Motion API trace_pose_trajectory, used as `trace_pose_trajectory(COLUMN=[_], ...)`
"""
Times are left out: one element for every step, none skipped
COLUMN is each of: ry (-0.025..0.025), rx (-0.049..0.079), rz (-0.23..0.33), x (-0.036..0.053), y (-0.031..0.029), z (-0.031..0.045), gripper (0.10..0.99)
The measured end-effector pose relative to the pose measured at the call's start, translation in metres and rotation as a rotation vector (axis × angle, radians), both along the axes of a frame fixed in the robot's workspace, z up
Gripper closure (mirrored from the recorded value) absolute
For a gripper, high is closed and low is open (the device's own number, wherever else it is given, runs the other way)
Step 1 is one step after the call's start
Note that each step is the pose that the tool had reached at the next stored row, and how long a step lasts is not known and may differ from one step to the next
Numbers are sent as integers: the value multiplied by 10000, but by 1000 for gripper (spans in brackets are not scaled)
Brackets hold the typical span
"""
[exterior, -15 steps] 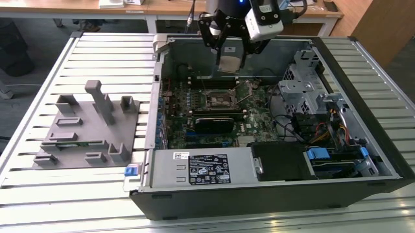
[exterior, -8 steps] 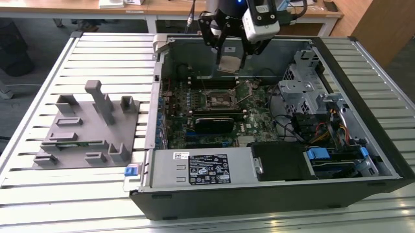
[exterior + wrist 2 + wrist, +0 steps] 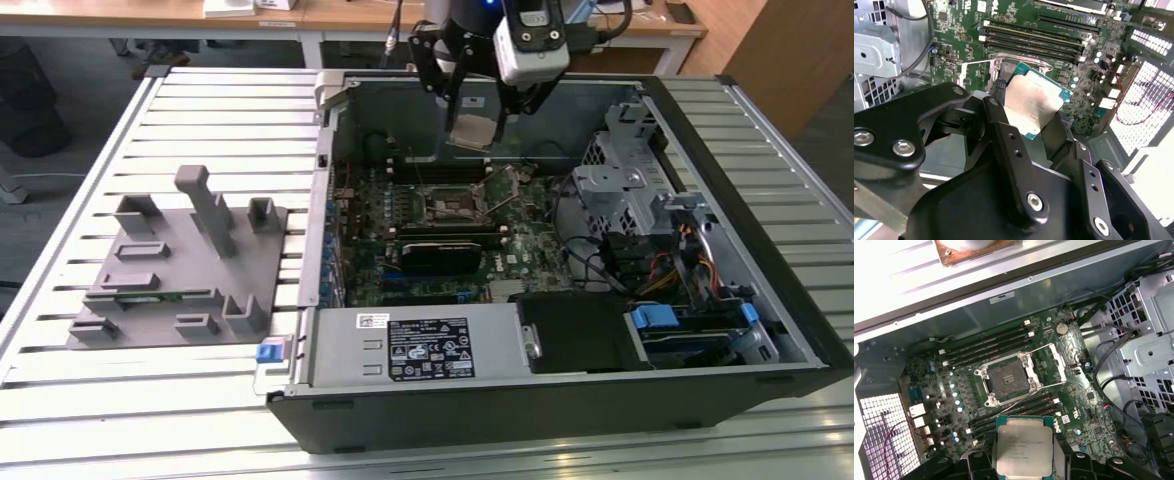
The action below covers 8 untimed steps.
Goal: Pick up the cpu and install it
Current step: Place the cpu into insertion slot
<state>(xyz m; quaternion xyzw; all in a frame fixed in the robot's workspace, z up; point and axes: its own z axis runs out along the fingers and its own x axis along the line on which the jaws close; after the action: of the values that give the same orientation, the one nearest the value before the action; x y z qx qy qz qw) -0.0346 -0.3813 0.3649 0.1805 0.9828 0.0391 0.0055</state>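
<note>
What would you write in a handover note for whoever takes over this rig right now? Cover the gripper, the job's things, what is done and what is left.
Gripper: fingers shut on the cpu, gripping two opposite edges.
The cpu: held in the air over the open computer case, above the motherboard.
Socket: open and empty.
Done: the cpu is picked up and brought over the case.
Left: the cpu is not yet seated in the socket.
</note>
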Motion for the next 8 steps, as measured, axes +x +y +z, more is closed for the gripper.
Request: trace_pose_trajectory(ry=[-1, -1, 0, 0, 0, 0, 0, 0], rx=[0, 0, 0, 0, 0, -1, -1, 0], rz=[-77, -148, -220, -286, -350, -414, -481, -548], x=[0, 0, 0, 0, 0, 0, 0, 0], y=[1, 2, 4, 5, 7, 8, 10, 11], z=[0, 0, 0, 0, 0, 0, 0, 0], gripper=[545, 545, 545, 545, 545, 545, 545, 545])
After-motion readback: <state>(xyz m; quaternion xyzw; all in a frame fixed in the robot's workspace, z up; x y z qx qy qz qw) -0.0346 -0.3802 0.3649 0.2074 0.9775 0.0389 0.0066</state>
